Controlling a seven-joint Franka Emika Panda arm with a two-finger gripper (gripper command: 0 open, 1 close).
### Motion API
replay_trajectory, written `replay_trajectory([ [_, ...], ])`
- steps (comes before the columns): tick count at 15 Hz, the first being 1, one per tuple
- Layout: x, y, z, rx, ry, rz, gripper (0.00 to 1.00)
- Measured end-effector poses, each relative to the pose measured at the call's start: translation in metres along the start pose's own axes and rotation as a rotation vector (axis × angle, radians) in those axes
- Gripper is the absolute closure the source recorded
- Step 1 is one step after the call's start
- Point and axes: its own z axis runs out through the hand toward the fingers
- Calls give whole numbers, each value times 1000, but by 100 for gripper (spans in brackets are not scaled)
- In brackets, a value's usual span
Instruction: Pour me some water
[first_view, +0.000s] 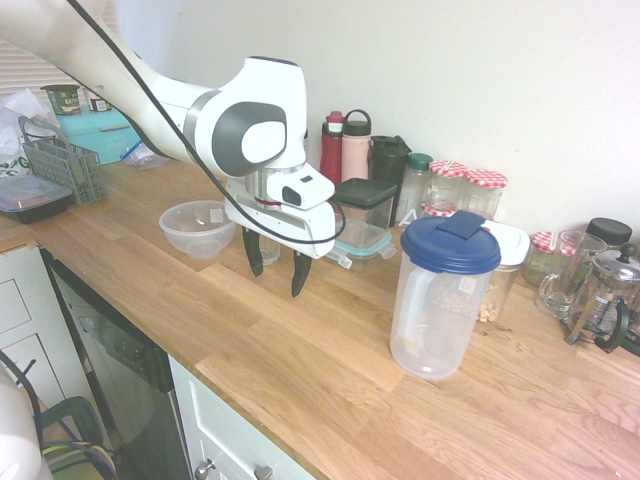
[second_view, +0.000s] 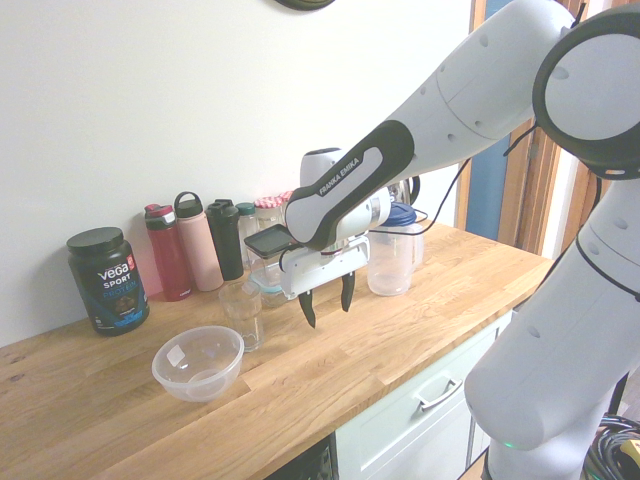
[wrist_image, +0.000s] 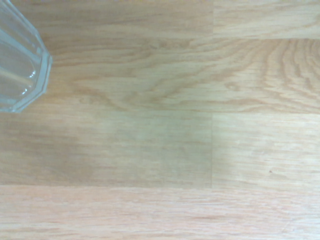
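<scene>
Above the wooden table (first_view: 300, 370), the tool (first_view: 277, 269) hung open and empty; next, grasping the tall clear blue-lidded jug (first_view: 442, 300).

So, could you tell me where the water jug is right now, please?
In the first exterior view the jug stands upright on the counter, right of the open gripper, just in front of a white-lidded box.

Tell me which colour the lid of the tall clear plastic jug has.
Dark blue; the lid shows best in the first exterior view.
</scene>
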Motion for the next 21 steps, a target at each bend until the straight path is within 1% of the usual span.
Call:
replay_trajectory([
  [3, 0, 1, -4, -2, -2, -6, 0],
  [4, -1, 1, -15, 1, -2, -14, 0],
  [6, -5, 8, -52, 32, 4, -36, 0],
  [8, -5, 31, -98, 87, 25, -65, 0],
  [10, -1, 60, -139, 154, 77, -85, 0],
  [13, 11, 112, -180, 218, 160, -88, 0],
  [15, 28, 154, -192, 255, 198, -69, 0],
  [17, 47, 190, -190, 281, 222, -44, 0],
  [21, 79, 241, -172, 274, 266, -6, 0],
])
